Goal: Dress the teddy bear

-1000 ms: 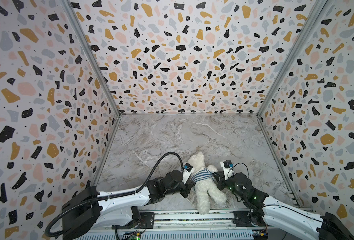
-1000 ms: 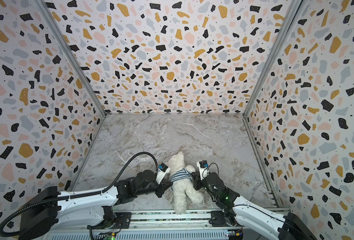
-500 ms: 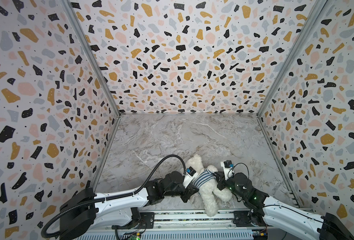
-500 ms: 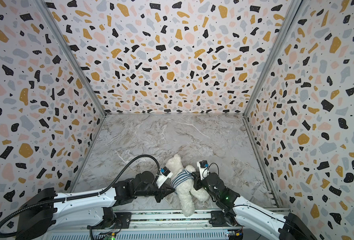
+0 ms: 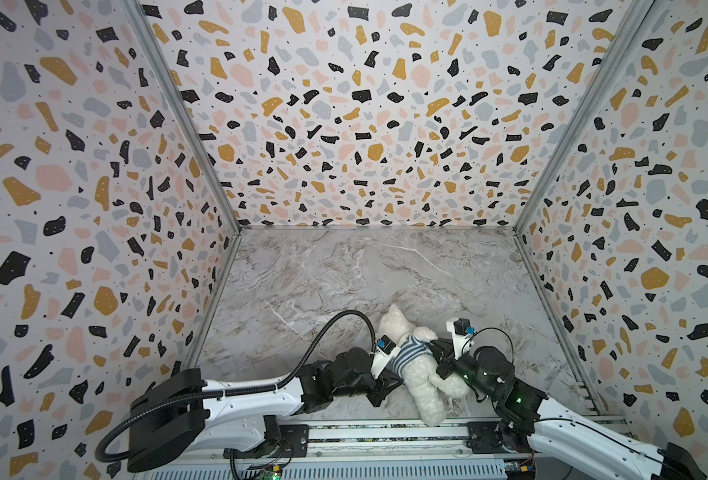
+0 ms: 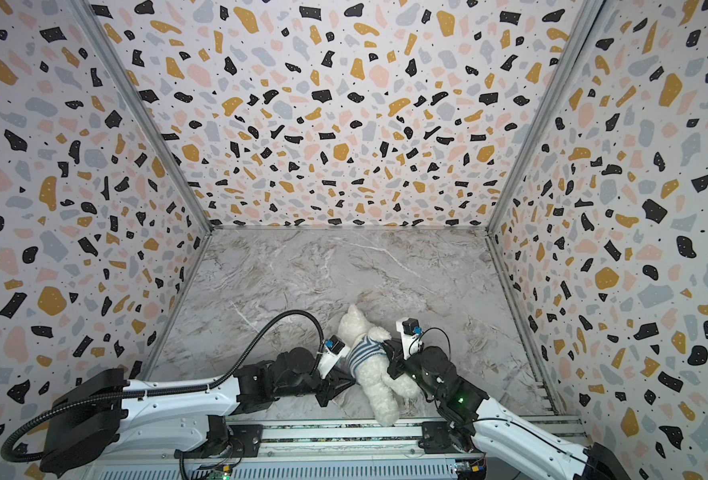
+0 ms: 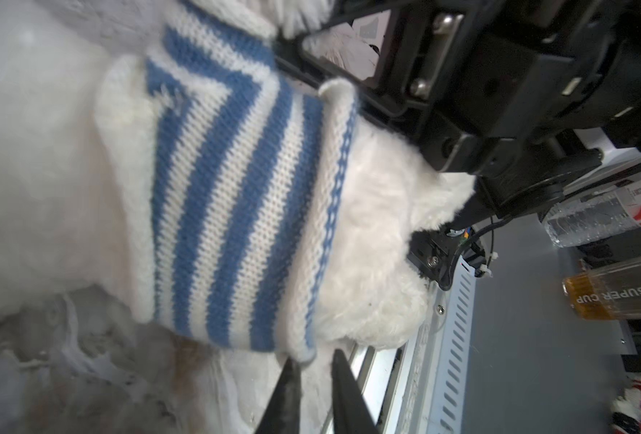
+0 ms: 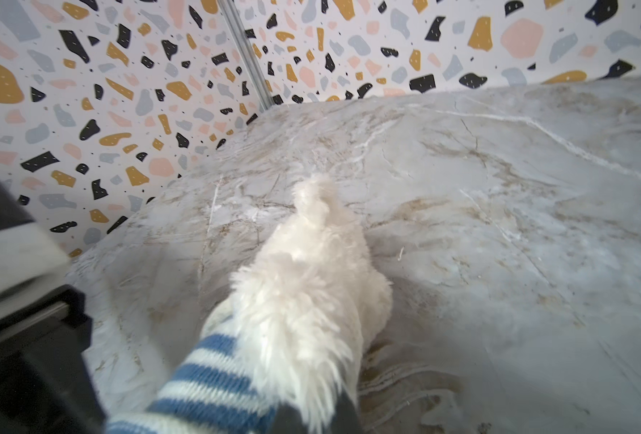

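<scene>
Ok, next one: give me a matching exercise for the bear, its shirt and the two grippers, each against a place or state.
Things:
1. teddy bear
2. striped shirt
3. left gripper
4. right gripper

Places or states:
A. worn around the bear's torso
B. jaws slightly apart, tips at the shirt's hem
C. lying on the marble table between the two arms
D. closed on the shirt beside the bear's arm

Pairs: 1-C, 2-A, 3-B, 4-D
</scene>
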Controlling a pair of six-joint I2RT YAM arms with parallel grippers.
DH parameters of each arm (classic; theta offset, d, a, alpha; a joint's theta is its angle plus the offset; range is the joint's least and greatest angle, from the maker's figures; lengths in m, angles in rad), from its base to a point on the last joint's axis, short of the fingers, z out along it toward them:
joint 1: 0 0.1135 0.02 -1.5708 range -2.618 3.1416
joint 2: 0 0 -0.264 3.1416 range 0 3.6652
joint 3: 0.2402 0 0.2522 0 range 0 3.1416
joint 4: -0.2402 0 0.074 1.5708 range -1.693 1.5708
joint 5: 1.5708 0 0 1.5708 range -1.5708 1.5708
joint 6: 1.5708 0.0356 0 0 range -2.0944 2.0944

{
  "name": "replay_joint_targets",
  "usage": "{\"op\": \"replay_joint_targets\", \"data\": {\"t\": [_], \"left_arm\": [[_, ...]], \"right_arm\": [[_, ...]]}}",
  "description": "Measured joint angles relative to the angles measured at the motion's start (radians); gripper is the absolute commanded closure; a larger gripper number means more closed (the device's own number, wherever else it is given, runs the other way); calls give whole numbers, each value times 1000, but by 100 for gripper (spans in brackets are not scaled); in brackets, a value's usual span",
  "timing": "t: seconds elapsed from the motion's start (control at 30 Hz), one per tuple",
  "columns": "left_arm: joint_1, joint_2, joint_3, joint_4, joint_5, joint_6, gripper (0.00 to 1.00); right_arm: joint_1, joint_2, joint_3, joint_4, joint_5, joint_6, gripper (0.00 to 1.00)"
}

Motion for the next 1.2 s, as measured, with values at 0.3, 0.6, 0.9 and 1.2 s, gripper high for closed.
{"op": "replay_joint_targets", "data": {"t": [0.3, 0.6, 0.9, 1.2], "left_arm": [[74, 54, -44, 227, -71, -92, 60], [76, -134, -167, 98, -158, -148, 57], [82, -422, -177, -215, -339, -196, 55], [82, -449, -21, -372, -380, -158, 54]], "right_arm": [[135, 116, 226, -128, 103, -82, 100], [211, 578, 341, -54, 195, -92, 93], [143, 786, 396, 155, 45, -69, 77], [124, 671, 392, 217, -71, -21, 54]]}}
